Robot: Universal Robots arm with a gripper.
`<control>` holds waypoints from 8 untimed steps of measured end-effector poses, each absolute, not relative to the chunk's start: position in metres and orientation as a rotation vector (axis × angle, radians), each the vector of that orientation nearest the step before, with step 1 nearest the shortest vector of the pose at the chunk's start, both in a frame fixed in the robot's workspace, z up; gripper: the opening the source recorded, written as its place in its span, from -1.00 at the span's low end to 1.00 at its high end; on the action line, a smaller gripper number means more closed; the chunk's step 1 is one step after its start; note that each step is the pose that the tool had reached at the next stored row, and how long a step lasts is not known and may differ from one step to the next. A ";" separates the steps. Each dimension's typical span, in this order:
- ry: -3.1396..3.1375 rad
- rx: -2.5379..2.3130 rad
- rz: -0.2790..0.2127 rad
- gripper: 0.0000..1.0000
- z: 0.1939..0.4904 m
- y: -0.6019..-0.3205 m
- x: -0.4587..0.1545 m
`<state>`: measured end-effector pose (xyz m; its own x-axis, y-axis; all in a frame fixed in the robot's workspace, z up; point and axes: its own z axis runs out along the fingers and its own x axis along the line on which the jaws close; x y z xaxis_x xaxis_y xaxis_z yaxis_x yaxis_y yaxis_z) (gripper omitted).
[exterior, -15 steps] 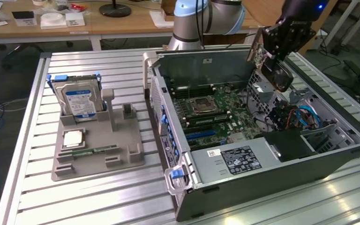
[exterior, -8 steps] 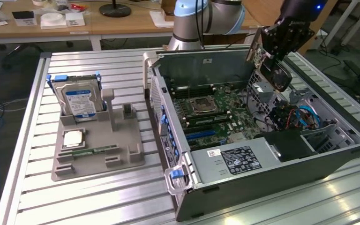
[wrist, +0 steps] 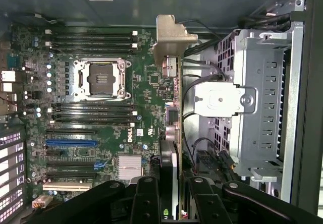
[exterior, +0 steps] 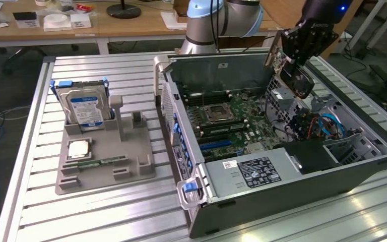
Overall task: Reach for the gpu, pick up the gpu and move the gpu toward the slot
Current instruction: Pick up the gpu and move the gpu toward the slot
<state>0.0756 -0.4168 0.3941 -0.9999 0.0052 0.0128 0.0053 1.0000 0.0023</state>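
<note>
The fingers (wrist: 169, 196) are clamped on the gpu (wrist: 174, 108), holding it up in the air over the open computer case (exterior: 355, 166). So the reaching and picking up look done. The card hangs edge-on above the big green board (wrist: 111, 108) (its long slots (wrist: 70, 144) sit below), so it is not in a slot yet.

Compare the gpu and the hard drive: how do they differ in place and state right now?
The gpu hangs in the air above the open computer case, gripped by the tool; the hard drive stands upright in the grey holder on the table, untouched. The gpu looks dark and thin, edge-on in the wrist view; the drive is silver with a blue label. Neither is installed in the case.
</note>
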 end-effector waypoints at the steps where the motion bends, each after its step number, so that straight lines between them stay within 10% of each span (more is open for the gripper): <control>1: -3.129 -0.008 -0.004 -0.47 0.394 -0.417 0.076; 8: -3.129 -0.008 -0.004 -0.47 0.394 -0.417 0.076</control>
